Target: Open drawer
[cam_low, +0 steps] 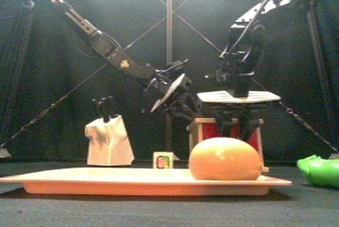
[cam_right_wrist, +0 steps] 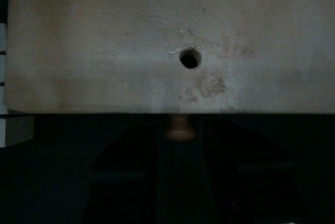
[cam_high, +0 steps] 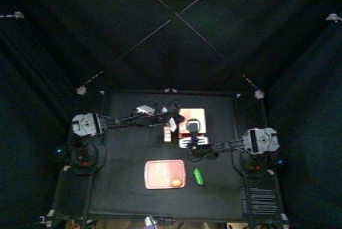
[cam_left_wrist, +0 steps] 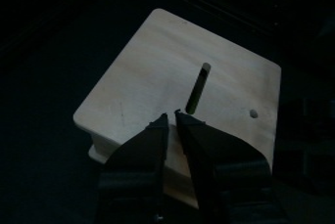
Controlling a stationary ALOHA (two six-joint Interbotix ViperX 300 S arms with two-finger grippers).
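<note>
The drawer point(cam_high: 191, 116) is a small light-tan wooden box unit near the table's middle. In the front view its pale top point(cam_low: 241, 97) rests on light-tan posts. My left gripper point(cam_left_wrist: 174, 122) hangs over the top board point(cam_left_wrist: 144, 81), which has a dark slot and a small hole; its jaws are closed together and hold nothing. It also shows at the unit's left side in the front view point(cam_low: 172, 87). My right gripper point(cam_low: 233, 76) sits right at the unit. The right wrist view shows a tan panel point(cam_right_wrist: 118, 52) with a hole and a small pinkish knob point(cam_right_wrist: 178, 127) below it.
A flat orange-red slab point(cam_high: 164, 174) lies at the table's front with a round orange ball point(cam_low: 223, 159) on it. A green item point(cam_high: 198, 177) lies to the slab's right. A white object point(cam_low: 109, 140) stands left of the drawer, and a small cube point(cam_low: 163, 160) sits in front.
</note>
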